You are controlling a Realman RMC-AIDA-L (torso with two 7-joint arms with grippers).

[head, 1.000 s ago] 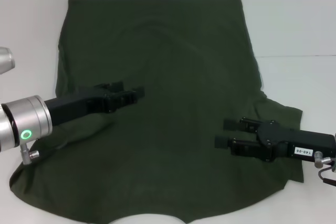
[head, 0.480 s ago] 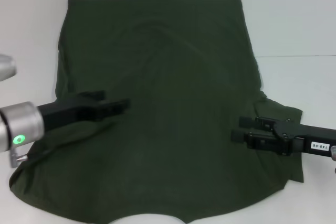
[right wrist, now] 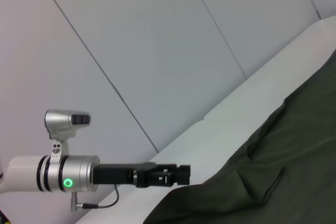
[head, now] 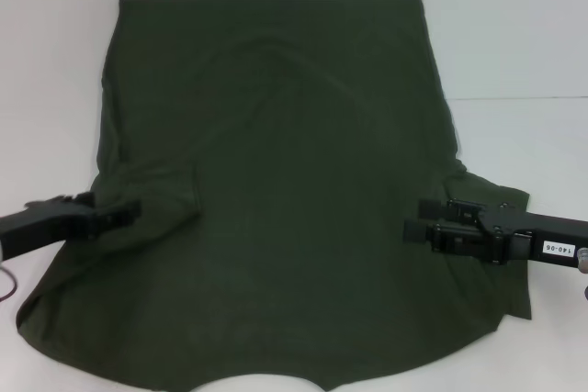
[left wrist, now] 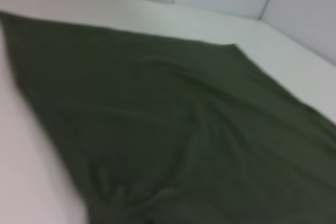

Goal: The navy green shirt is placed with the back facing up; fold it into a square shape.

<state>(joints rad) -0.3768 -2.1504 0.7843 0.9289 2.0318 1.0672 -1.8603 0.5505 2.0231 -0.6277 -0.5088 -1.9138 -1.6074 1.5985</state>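
The navy green shirt (head: 294, 162) lies spread flat on the white table (head: 514, 34), plain side up, with no lettering showing. A few wrinkles bunch near its left edge. My left gripper (head: 127, 212) hovers low at that left edge, pointing inward over the cloth and holding nothing I can see. It also shows side-on in the right wrist view as the left gripper (right wrist: 184, 174), beside the shirt (right wrist: 283, 182). My right gripper (head: 415, 219) is open over the shirt's right sleeve area, with nothing between its fingers. The left wrist view shows only the shirt (left wrist: 184, 129) on the table.
Bare white table (head: 46, 89) surrounds the shirt on the left, far and right sides. A seam (head: 524, 97) runs across the table at the right. Grey wall panels (right wrist: 157, 35) stand behind the table.
My left arm has pulled back from over the shirt's middle to its left edge. My right arm has drawn back slightly to the right. The shirt lies as before.
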